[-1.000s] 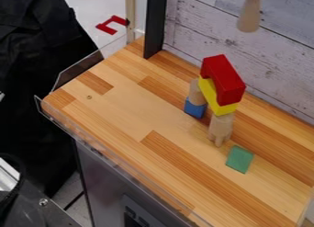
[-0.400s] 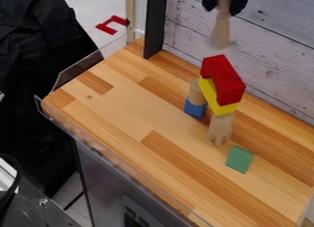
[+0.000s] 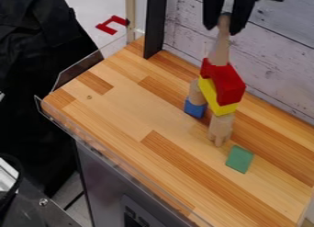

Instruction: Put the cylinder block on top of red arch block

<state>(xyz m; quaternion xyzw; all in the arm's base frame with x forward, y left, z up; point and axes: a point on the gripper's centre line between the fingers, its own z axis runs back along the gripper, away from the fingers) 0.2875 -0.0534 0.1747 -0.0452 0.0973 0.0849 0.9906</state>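
The black gripper (image 3: 227, 25) hangs at the top of the view, shut on the upper end of the wooden cylinder block (image 3: 220, 47). The cylinder points down, and its lower end overlaps the far end of the red arch block (image 3: 228, 83); whether they touch I cannot tell. Beneath the red arch lies a yellow block (image 3: 215, 98), which rests on two supports: a wooden cylinder (image 3: 195, 92) over a blue block (image 3: 195, 108), and a pale wooden piece (image 3: 220, 127) standing on the table.
A green block (image 3: 240, 159) lies on the wooden table (image 3: 122, 106) in front of the tower. Behind stands a whitewashed plank wall (image 3: 276, 56), with a dark post (image 3: 155, 24) at the back left corner. Clear plastic edging (image 3: 116, 156) runs along the left side.
Gripper and cylinder have come down from the top edge and slightly left, bringing the cylinder's lower end over the red arch. The tower looks unmoved.
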